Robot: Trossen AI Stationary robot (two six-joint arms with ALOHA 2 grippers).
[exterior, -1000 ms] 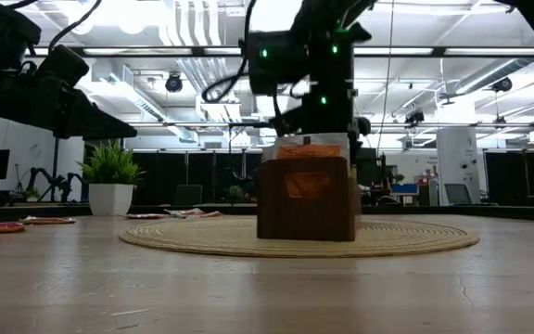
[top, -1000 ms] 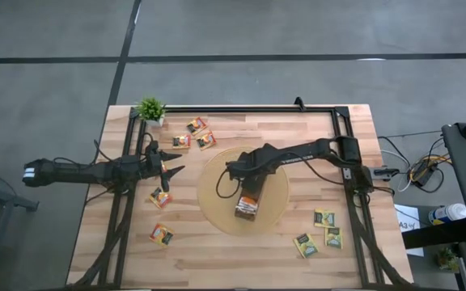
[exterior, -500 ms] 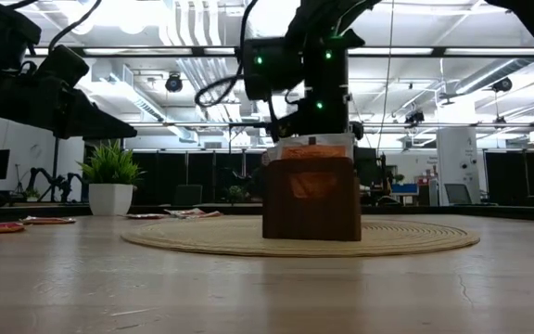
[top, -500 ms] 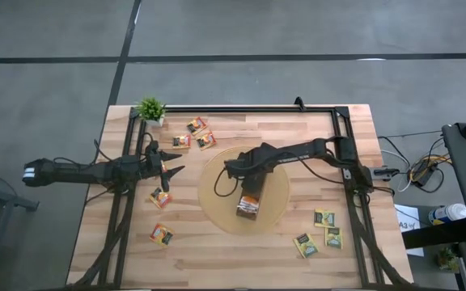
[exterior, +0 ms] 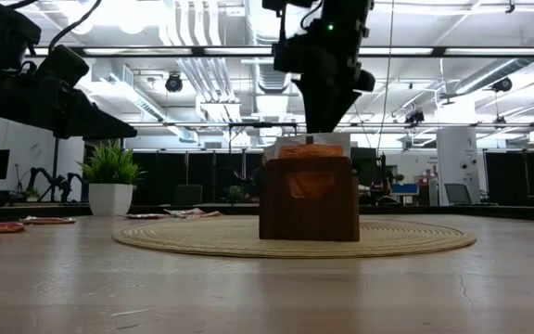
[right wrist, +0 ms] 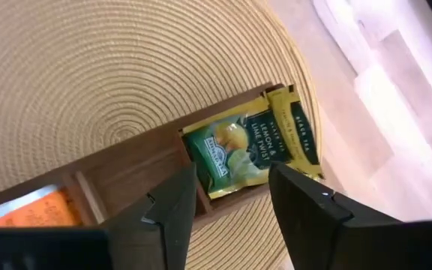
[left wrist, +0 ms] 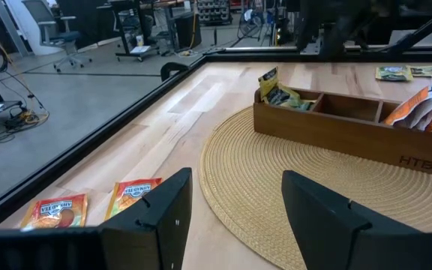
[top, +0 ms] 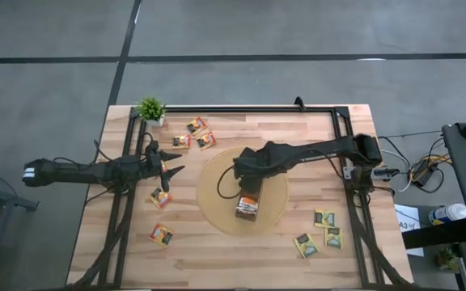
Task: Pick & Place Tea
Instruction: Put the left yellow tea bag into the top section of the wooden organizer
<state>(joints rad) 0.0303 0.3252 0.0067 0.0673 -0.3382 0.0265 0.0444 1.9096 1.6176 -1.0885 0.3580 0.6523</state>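
Note:
A long narrow brown box (top: 247, 207) rests flat on a round woven mat (top: 217, 194). Its far end compartment holds green-and-yellow tea sachets (right wrist: 235, 154), leaning on the end wall; the near end holds orange sachets (left wrist: 424, 112). My right gripper (right wrist: 235, 217) is open, hanging above the green sachets (exterior: 325, 121), fingers pointing down, touching nothing. My left gripper (left wrist: 235, 217) is open and waits left of the mat (top: 168, 166), above the table. Loose orange sachets (top: 161, 197) and green-and-yellow sachets (top: 324, 217) lie flat on the wood.
A small potted plant (top: 150, 109) stands at the far left corner. A black frame rail (top: 241, 110) runs around the table. More orange sachets (top: 196, 125) lie near the far edge, one near the front left (top: 162, 235). Bare wood lies between the mat and the near edge.
My right gripper has risen from just over the box's top to well above it, and it is still over the box. The box and the sachets stay where they were.

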